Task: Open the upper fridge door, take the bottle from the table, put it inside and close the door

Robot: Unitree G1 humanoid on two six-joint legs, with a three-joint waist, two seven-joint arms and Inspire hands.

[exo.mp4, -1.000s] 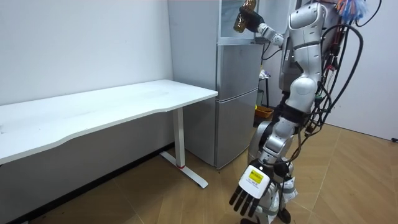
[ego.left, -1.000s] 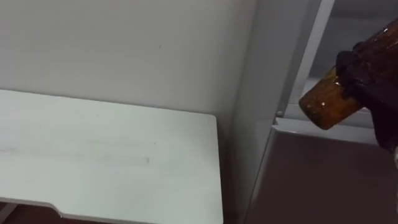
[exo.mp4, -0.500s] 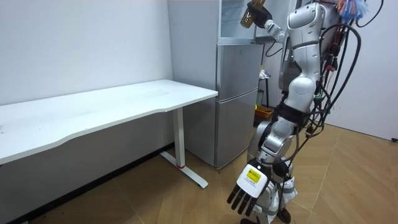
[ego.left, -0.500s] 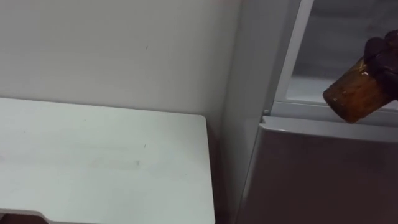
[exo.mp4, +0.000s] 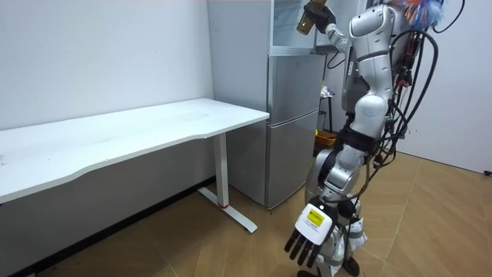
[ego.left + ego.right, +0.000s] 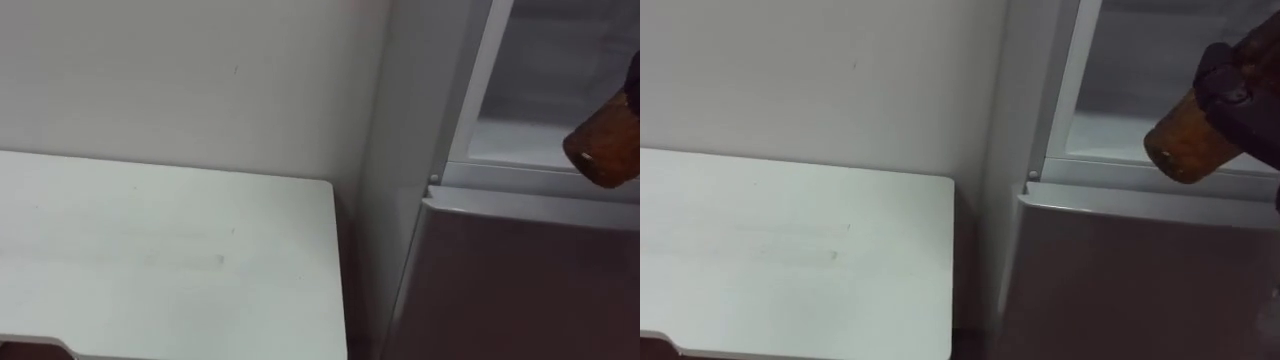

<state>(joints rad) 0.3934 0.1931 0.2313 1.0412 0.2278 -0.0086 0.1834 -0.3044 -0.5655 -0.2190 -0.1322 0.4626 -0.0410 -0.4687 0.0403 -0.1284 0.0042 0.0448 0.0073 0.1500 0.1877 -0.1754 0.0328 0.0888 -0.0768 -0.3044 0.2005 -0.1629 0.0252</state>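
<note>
Standing here, I can read no text at all. The left hand (image 5: 306, 240), hanging low, has a white-and-yellow tag on its back, but its print is too small to make out. The brown bottle (image 6: 1185, 142) gripped in the right hand (image 6: 1232, 88) shows no legible label. The fridge (image 5: 292, 123) door is plain grey.

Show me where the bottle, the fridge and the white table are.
bottle (image 6: 1183, 150), right eye view, on its amber body beside the fingers.
fridge (image 6: 1140, 285), right eye view, on the grey lower door.
white table (image 6: 150, 250), left eye view, on the bare top.
</note>
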